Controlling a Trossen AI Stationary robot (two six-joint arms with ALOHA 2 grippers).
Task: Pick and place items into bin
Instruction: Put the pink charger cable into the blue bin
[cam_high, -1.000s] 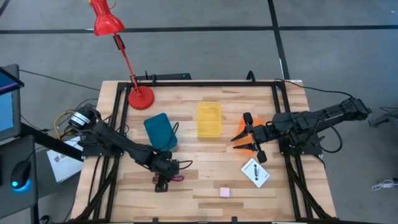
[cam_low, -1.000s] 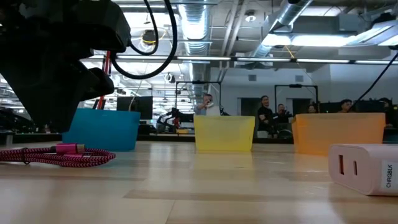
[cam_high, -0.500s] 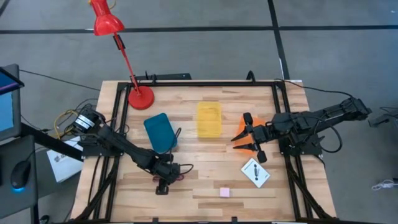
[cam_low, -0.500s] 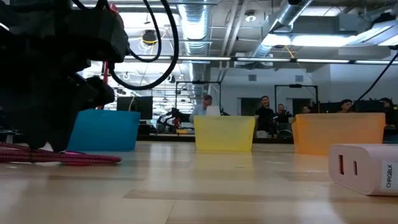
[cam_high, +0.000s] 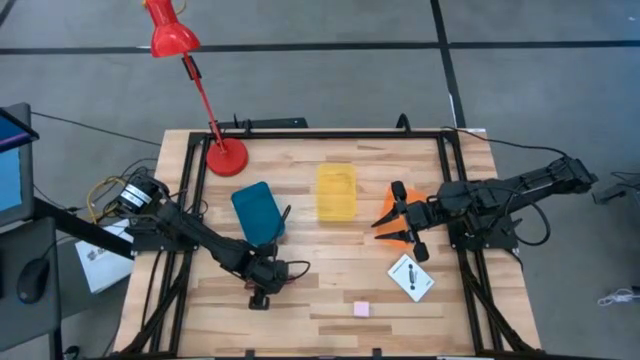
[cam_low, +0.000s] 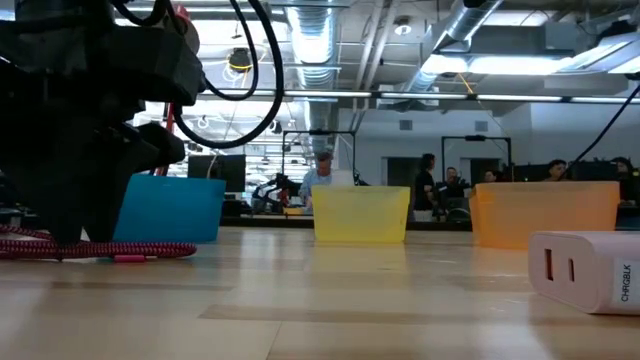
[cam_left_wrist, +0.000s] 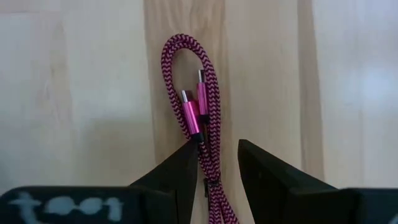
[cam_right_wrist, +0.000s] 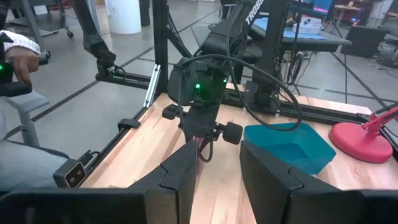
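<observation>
Low over the table (cam_high: 330, 285), left gripper (cam_left_wrist: 214, 163) straddles the cord (cam_left_wrist: 205, 112), fingers apart, unclosed, ready to pinch; right gripper (cam_high: 400, 222) waits open.

Robotics lab or industrial workspace, exposed ceiling ducts (cam_low: 470, 25) and strip lighting, concrete floor (cam_high: 320, 90), framed wooden table (cam_high: 330, 275), cabled equipment stands, people (cam_low: 435, 185) at distant workstations

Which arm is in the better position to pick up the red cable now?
Left. The left gripper is open astride the cable; the right gripper waits near the orange bin.
</observation>
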